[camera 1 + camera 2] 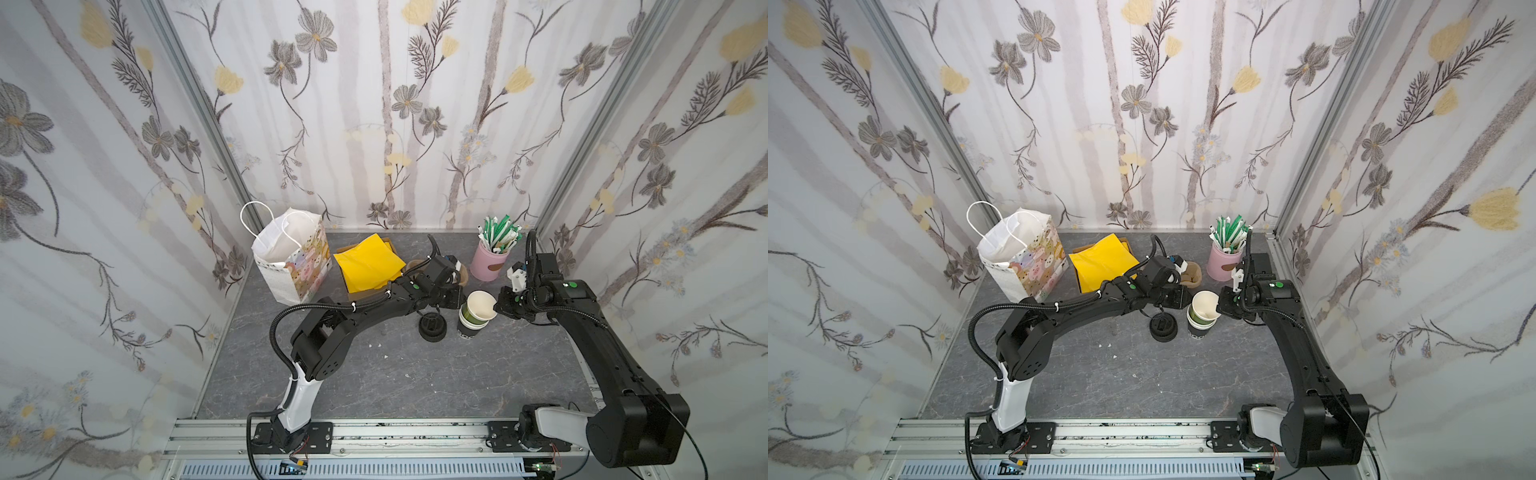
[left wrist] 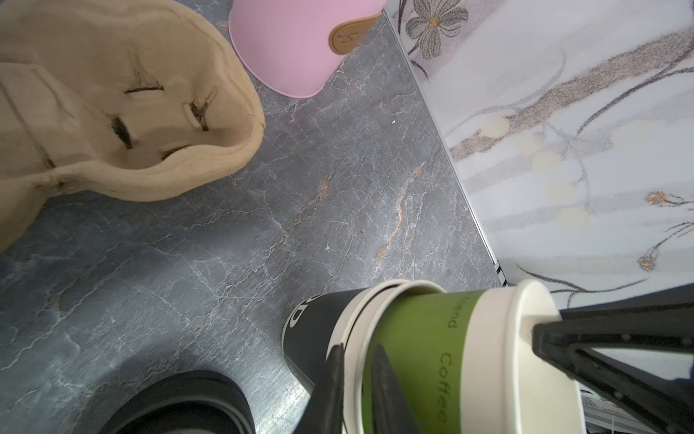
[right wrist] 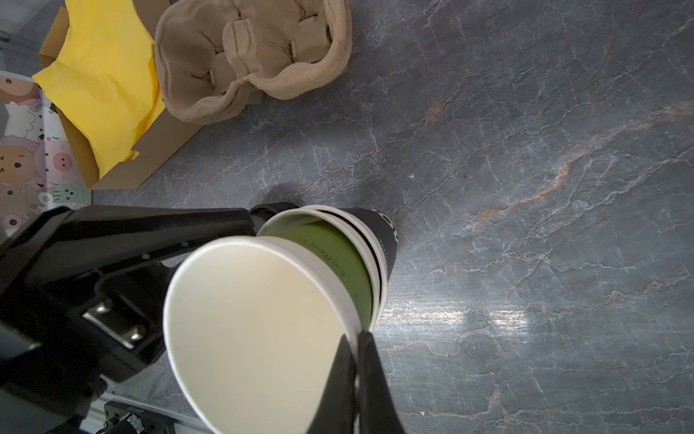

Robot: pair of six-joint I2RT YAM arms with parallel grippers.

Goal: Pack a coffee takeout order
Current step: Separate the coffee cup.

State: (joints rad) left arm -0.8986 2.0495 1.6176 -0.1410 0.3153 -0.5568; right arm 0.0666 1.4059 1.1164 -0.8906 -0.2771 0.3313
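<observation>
Green cup (image 2: 413, 357) reads "Coffee"; right claw (image 3: 355, 338) pinches its rim.

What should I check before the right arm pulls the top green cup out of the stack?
1. Right gripper shut on the green cup rim: ok.
2. Green cup free of the stack: not ok; it sits tilted, its base nested inside.
3. Left gripper clamping the stack: cannot tell; its fingers straddle the next cup's rim.
4. Paper bag upright, mouth open: ok.
5. Yellow napkin reachable, lying on its cardboard box: ok.
</observation>
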